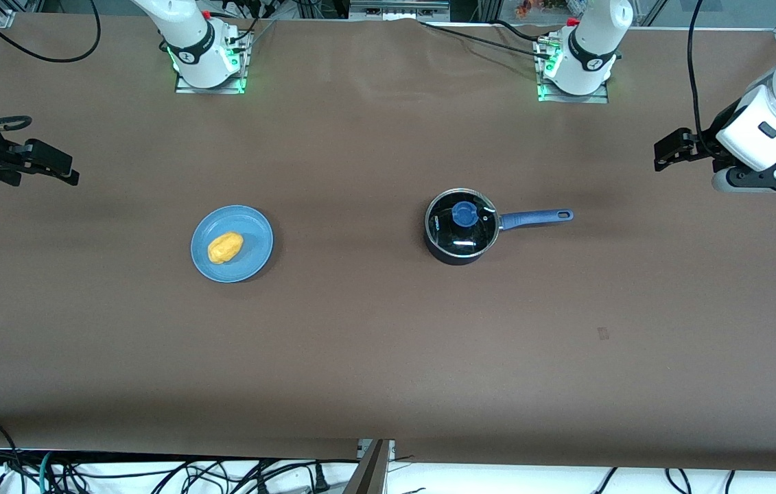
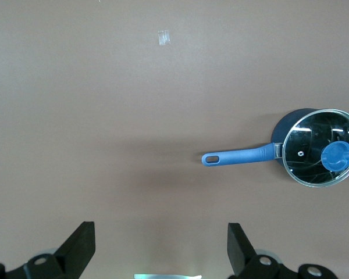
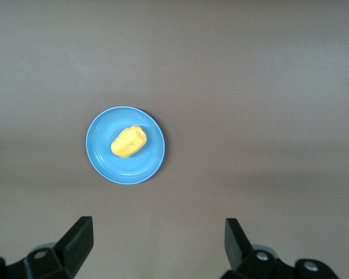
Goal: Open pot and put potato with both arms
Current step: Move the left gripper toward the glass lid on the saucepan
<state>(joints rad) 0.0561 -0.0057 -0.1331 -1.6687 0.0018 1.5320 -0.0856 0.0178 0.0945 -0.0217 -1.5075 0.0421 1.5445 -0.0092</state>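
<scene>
Lid (image 1: 462, 226) sat closed on the pot (image 1: 460, 226) mid-table, toward the left arm's end; potato (image 1: 225, 247) lay on the blue plate (image 1: 250, 223) toward the right arm's end. Left gripper (image 2: 161, 247) and right gripper (image 3: 157, 243) hovered at their table ends, fingers spread wide, empty. Judgement: the left should descend squarely over the blue knob (image 1: 464, 214) and lift straight up. Pot interior was masked by lid glare.

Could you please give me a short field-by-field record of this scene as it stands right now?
pot: on table, toward left arm's end
lid: on pot
pot handle: points toward left arm's end
potato: on blue plate, toward right arm's end
left gripper: open, over bare table near handle
right gripper: open, raised, plate in its view
task: not yet started
</scene>
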